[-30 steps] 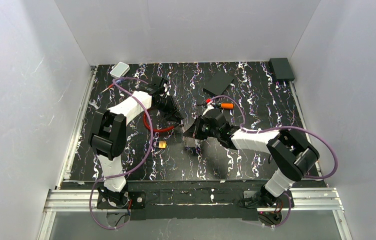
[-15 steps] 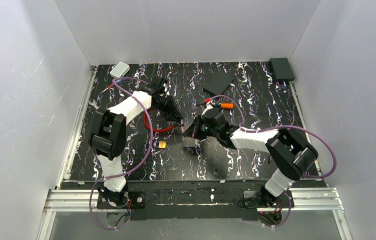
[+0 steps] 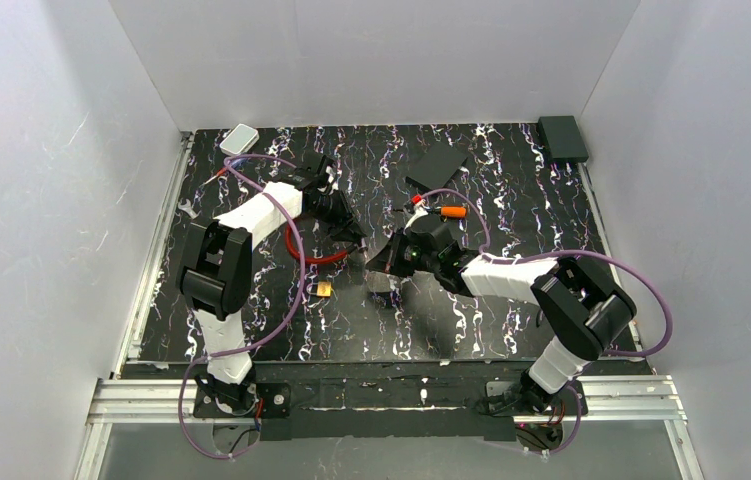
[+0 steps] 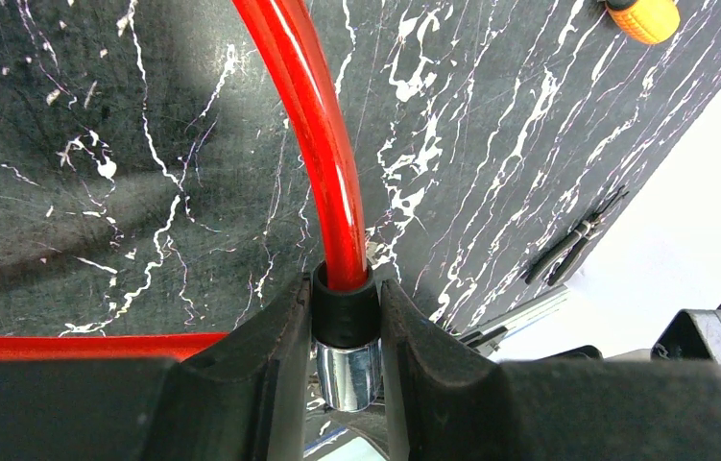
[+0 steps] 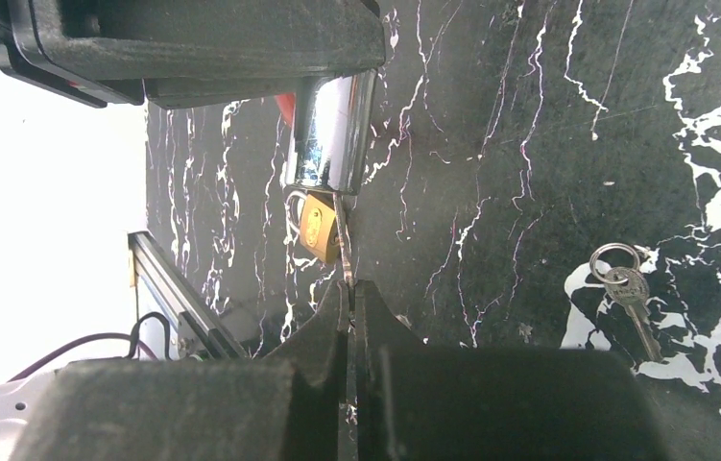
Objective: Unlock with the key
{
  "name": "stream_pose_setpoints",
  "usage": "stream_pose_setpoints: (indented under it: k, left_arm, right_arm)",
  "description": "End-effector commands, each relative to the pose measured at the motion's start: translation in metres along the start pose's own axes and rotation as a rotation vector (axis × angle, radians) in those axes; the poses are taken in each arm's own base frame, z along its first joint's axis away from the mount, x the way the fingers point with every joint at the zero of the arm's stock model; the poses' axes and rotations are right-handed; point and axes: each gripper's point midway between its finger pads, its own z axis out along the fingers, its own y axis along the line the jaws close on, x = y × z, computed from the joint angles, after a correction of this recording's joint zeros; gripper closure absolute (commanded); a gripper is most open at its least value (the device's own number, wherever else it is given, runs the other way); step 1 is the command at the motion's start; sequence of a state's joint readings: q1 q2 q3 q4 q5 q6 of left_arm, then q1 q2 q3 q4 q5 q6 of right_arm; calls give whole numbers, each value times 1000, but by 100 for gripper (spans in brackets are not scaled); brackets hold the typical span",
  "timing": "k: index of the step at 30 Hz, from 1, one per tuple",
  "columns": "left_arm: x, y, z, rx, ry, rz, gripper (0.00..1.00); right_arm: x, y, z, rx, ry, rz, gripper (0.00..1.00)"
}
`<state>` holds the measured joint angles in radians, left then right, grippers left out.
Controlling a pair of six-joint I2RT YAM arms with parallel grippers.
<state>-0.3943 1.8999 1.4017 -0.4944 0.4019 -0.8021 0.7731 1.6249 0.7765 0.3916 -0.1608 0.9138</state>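
Key (image 5: 344, 252) pinched in right gripper (image 5: 350, 288), brass padlock (image 5: 316, 226) (lettering unreadable)

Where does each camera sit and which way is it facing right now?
Top external: above and behind the bases, facing down at the table; left arm and right arm show.
Left wrist: on the left arm, looking along the left gripper, clamped on the red cable lock.
Right wrist: looking along the right gripper, which pinches the key, aimed at the lock's chrome end.
Shared: both wrist views show that chrome end; top and right wrist show the brass padlock.
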Motion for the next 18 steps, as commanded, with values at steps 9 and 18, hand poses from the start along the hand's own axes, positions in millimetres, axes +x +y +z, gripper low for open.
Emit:
stream_pose_setpoints:
  k: [9, 18]
  left_arm:
    - [4, -9, -23, 31, -13, 17, 100]
    - [3, -9, -24, 28, -22, 19, 100]
  right_arm:
    - [-27, 21, 3, -75, -68, 13, 99]
    - [-31, 29, 7, -69, -45, 55, 99]
